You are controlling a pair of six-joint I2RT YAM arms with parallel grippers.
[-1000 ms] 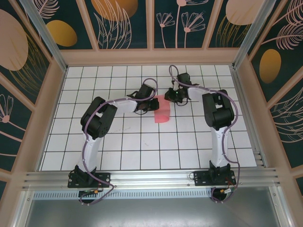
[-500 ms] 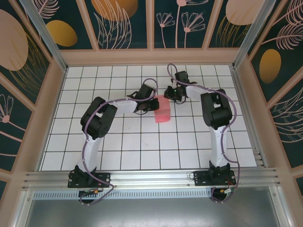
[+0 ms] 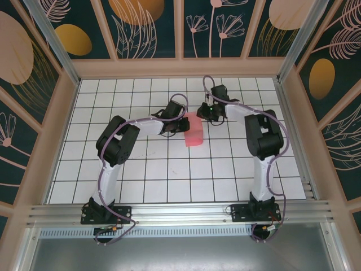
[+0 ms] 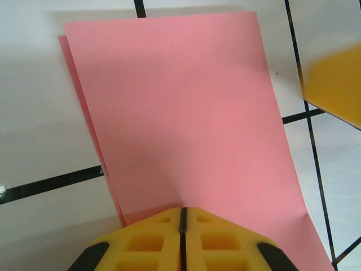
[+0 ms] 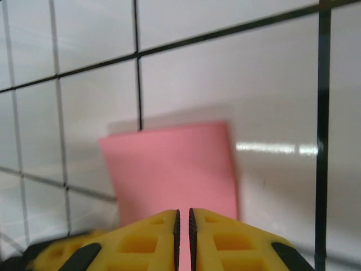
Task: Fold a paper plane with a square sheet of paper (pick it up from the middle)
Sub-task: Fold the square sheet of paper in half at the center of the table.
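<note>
The square sheet of paper (image 3: pixel 195 134) lies folded in half on the white grid table, a salmon-pink rectangle; its lower layer peeks out along one edge in the left wrist view (image 4: pixel 180 113). My left gripper (image 3: pixel 181 125) is shut, and its yellow tips (image 4: pixel 181 210) rest on the sheet's left edge. My right gripper (image 3: pixel 205 113) hovers at the sheet's far right corner. Its jaws (image 5: pixel 183 212) stand nearly together with a hair-wide slit, and the pink sheet (image 5: pixel 175 169) shows beyond them. I cannot tell whether paper is caught in that slit.
The tiled table (image 3: pixel 169 169) is walled by wooden rails (image 3: pixel 180 68) on three sides. A blurred yellow finger of the right gripper (image 4: pixel 335 84) shows beside the sheet in the left wrist view. Both arm bases stand at the near edge.
The right gripper has shifted slightly around the sheet's far corner, first farther, then a little right. The left arm and the sheet stay put.
</note>
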